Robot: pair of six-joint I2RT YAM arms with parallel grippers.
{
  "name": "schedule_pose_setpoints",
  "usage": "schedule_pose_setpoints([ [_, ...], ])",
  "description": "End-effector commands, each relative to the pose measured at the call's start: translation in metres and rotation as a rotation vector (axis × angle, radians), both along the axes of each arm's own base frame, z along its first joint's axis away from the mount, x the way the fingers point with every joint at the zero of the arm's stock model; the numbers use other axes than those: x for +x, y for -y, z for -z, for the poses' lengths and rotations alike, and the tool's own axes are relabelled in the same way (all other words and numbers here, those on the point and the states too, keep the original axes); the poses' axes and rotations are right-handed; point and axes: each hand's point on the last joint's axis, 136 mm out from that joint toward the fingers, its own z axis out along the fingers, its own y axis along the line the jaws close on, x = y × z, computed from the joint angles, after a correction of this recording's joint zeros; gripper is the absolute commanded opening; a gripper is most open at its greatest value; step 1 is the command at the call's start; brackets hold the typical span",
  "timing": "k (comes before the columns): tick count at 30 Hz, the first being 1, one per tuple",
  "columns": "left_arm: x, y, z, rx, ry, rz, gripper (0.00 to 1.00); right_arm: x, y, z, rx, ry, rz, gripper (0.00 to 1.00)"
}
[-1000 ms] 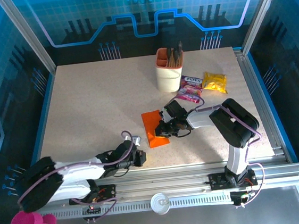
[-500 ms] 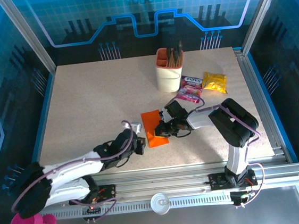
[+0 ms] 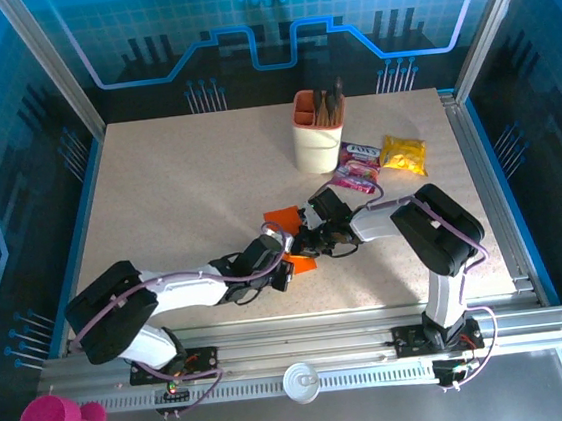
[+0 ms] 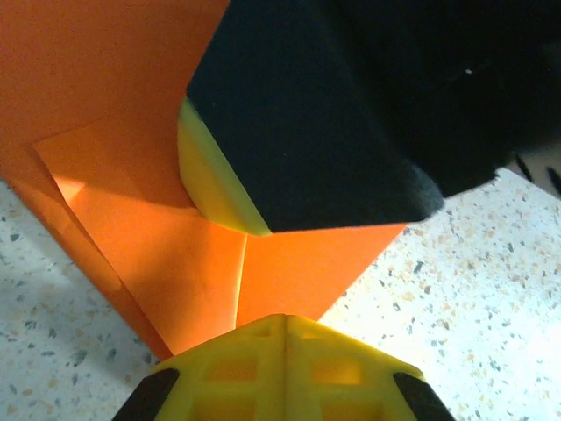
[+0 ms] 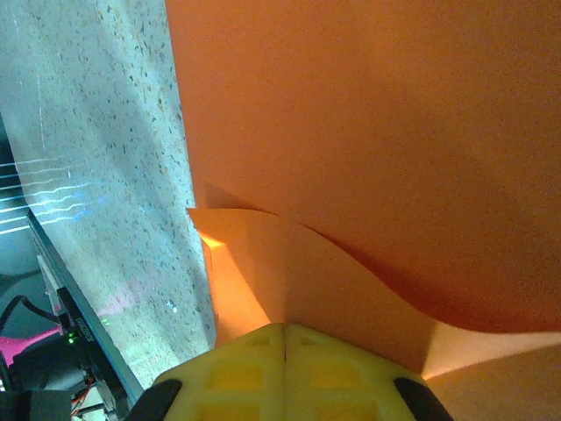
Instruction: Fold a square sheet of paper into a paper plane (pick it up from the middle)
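And here the paper (image 3: 284,217) is seen on the desk (image 3: 180,201), a little right of middle and toward the near edge. It is partly folded, and both arms are met over it. The left claw (image 3: 279,268) is set over its near left part, fingers pressed together. From that wrist the tips are seen at a pointed end of the sheet, right by a crease. Whether a layer is nipped between them cannot be told. The right claw (image 3: 309,240) is closed as well and planted on the sheet's right side. From its own wrist a flap is seen curling up off the layer below, toward the tips.

A fold is judged to be in hand, somewhere early to midway in the task: creases are there, but no dart shape yet. For this step to be done well, one claw is best used as an anchor, pressed flat, while the flap is carried over by the other. The flap's edge should be matched to the centre crease before any pressing is done. Then the new crease is to be run along with closed tips, from the middle outward. Thin paper is easily dragged or torn, so light pressure is called for. The two claws are nearly touching, so knocks are to be guarded against.
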Motion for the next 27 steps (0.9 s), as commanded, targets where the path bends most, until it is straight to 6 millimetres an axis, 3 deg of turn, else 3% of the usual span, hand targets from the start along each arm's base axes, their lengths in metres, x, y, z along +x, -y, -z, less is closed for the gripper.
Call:
schedule_pose_setpoints([
  [1, 0.014, 0.003, -0.002, 0.004, 0.034, -0.022, 0.0, -0.022, 0.031, 0.044, -0.163, -0.095, 0.025, 0.0],
  [5, 0.015, -0.005, 0.015, 0.048, 0.0, -0.05, 0.0, -0.021, 0.029, 0.041, -0.155, -0.089, 0.019, 0.0],
  [11, -0.003, -0.021, 0.04, 0.085, -0.08, -0.065, 0.0, -0.009, 0.026, 0.033, -0.144, -0.072, 0.016, 0.0],
  [15, -0.021, -0.03, 0.051, 0.081, -0.139, -0.06, 0.0, 0.004, 0.032, 0.031, -0.135, -0.071, 0.037, 0.0],
  [19, -0.037, -0.039, 0.059, 0.08, -0.186, -0.048, 0.0, 0.028, 0.035, 0.022, -0.121, -0.046, 0.055, 0.0],
  [27, -0.047, -0.043, 0.068, 0.088, -0.226, -0.039, 0.0, 0.057, 0.058, 0.027, -0.114, -0.056, 0.112, 0.0],
])
